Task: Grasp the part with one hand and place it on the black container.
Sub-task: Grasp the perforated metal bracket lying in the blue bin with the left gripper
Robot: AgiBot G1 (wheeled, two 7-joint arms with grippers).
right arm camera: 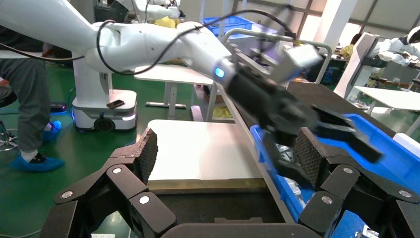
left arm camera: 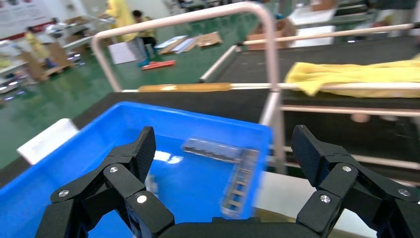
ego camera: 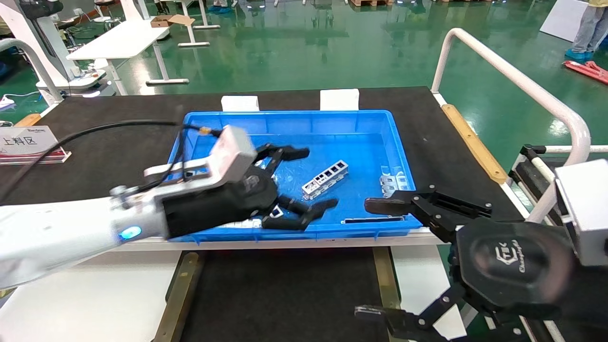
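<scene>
With our left gripper (ego camera: 304, 183) spread wide above the blue bin (ego camera: 380, 123), we should centre both fingers across the part (ego camera: 325, 179) lying on its floor before closing, while our right gripper (ego camera: 375, 259) waits open beside the black container (ego camera: 285, 294).

Part (ego camera: 325, 178) lying mid-bin (ego camera: 285, 119), left gripper (ego camera: 315, 178) over it, black container (ego camera: 285, 289) just in front.

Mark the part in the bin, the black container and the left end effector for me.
part (ego camera: 325, 179), head view, middle of the windowed bracket lying in the blue bin.
black container (ego camera: 285, 294), head view, bare black surface between the brass rails.
left end effector (ego camera: 304, 183), head view, midway between its spread fingertips.
</scene>
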